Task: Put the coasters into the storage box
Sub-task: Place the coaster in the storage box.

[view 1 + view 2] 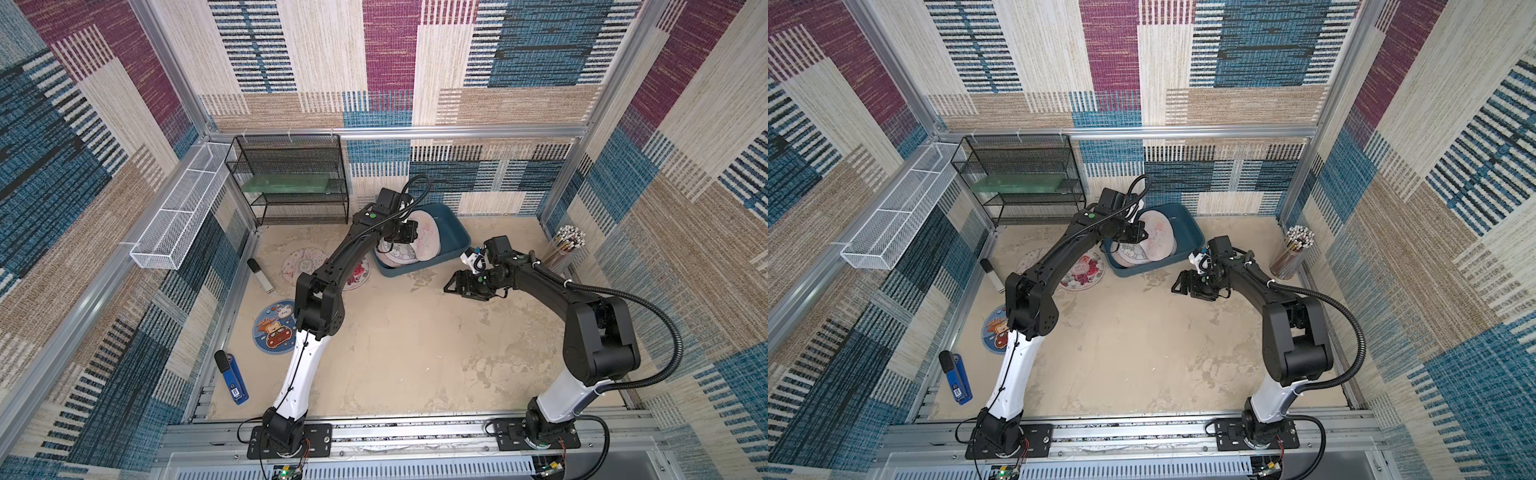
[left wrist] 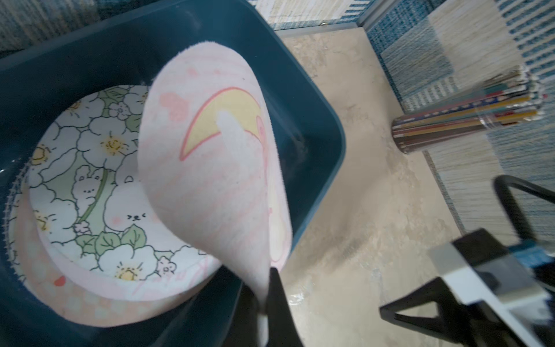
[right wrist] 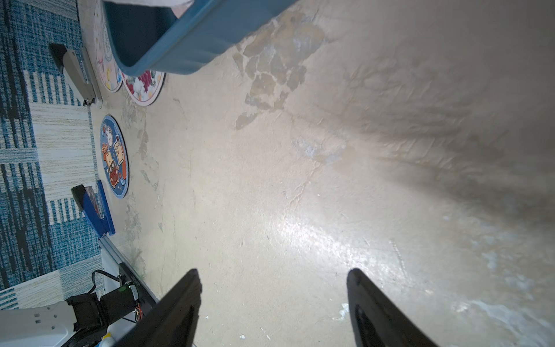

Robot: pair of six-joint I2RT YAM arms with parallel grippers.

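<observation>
The teal storage box [image 1: 455,232] [image 1: 1188,224] [image 2: 315,99] stands at the back of the table. My left gripper [image 2: 265,288] [image 1: 409,235] is shut on the edge of a pink coaster with a yellow moon [image 2: 216,168] [image 1: 1160,235]. That coaster hangs curled above the box. Inside lie a floral bunny coaster [image 2: 99,186] and a pink one [image 2: 90,303] under it. On the table to the left lie a dark blue coaster [image 1: 276,326] [image 3: 114,156], a red-flower coaster [image 1: 1081,270] [image 3: 144,87] and a pale coaster [image 1: 303,264]. My right gripper [image 3: 274,276] [image 1: 451,286] is open and empty over bare table right of the box.
A black mesh rack [image 1: 291,178] stands at the back left, with a white mesh basket [image 1: 178,208] on the left wall. A blue stapler [image 1: 235,378] and a grey stapler [image 1: 261,274] lie along the left edge. A cup of pencils [image 1: 565,247] [image 2: 468,120] stands at the right wall.
</observation>
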